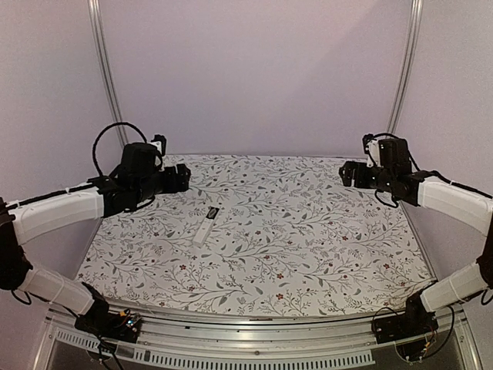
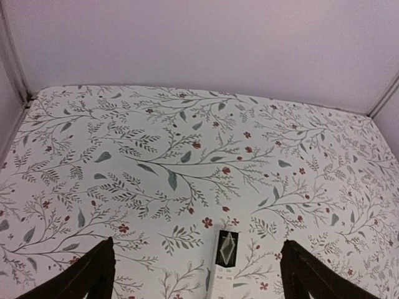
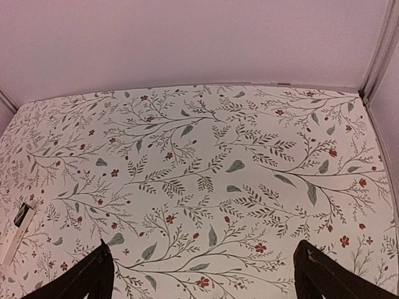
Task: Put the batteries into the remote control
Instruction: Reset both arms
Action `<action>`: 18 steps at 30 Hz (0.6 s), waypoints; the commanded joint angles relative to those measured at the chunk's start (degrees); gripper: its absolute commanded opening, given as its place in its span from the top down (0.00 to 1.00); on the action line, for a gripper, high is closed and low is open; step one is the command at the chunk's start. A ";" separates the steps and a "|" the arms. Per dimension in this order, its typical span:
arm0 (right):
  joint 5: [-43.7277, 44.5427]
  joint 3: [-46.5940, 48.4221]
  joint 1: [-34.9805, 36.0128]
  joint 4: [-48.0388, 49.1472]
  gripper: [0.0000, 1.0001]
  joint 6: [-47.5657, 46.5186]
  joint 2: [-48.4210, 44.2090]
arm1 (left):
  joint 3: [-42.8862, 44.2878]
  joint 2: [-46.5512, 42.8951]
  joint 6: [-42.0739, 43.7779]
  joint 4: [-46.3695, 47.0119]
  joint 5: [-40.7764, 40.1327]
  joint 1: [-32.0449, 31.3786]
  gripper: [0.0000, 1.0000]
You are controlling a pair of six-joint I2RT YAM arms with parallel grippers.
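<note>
One remote control [image 1: 205,227] flat on table [image 1: 308,254], near my left pincer [image 1: 185,177], spread and empty like my right pincer [image 1: 344,173]; batteries nowhere loose, so I judge loading probably done, unconfirmed.

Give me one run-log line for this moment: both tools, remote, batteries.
left tool: open, empty | right tool: open, empty | slim white bar-shaped remote control: lying on floral table, untouched | batteries: none visible loose

The table cover [image 1: 323,239] shows grey-green sprigs and red flowers on white; the remote control [image 1: 204,230] is white, black at its twelve-o'clock end.
</note>
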 commanded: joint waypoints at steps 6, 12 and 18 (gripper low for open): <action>-15.91 -25.21 -20.55 21.49 0.01 11.18 -15.08 | -18.49 -3.97 -9.52 11.79 -15.68 15.80 0.05; -12.25 -31.77 -20.59 22.59 0.01 9.18 -18.14 | -25.20 -4.31 -12.10 19.17 -18.92 19.80 0.06; -11.55 -33.08 -20.56 24.81 0.01 9.40 -17.57 | -23.38 -1.89 -10.25 20.28 -17.96 19.98 0.06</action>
